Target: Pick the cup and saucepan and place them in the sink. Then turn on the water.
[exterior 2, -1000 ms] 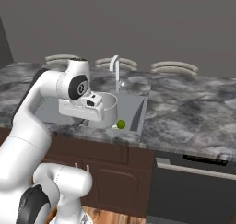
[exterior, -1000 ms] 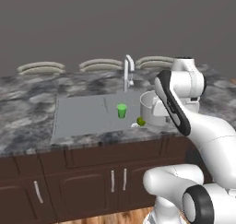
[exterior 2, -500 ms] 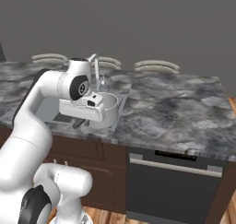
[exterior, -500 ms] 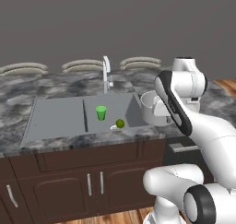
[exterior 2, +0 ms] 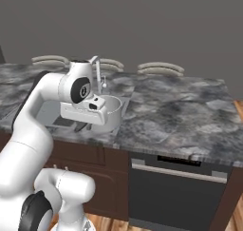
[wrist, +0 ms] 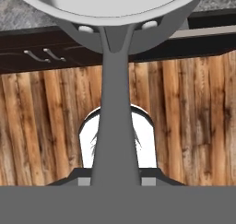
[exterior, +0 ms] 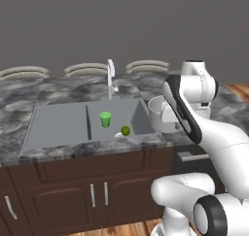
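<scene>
My gripper [wrist: 115, 180] is shut on the long grey handle of the saucepan [wrist: 115, 15]. It holds the pan level, just above the counter. The silver saucepan [exterior: 159, 114] hangs by the right rim of the sink [exterior: 58, 126], partly behind my arm. From the other side the saucepan [exterior 2: 108, 115] sits partly behind my hand, over the sink's [exterior 2: 47, 112] near corner. The green cup [exterior: 105, 119] stands upright in the sink's basin, to the left of the pan. The faucet [exterior: 111, 77] rises behind the basin.
A yellow-green ball [exterior: 125, 130] lies in the basin near the cup. Three chair backs [exterior: 146, 65] line the back of the counter. Marbled counter [exterior 2: 180, 111] stretches right of the sink, with a dark oven front [exterior 2: 175, 187] below it. The floor is wooden.
The whole scene slid left in both base views a second ago as the base drove, then settled. The saucepan stays in my grip; the cup has not moved in the basin.
</scene>
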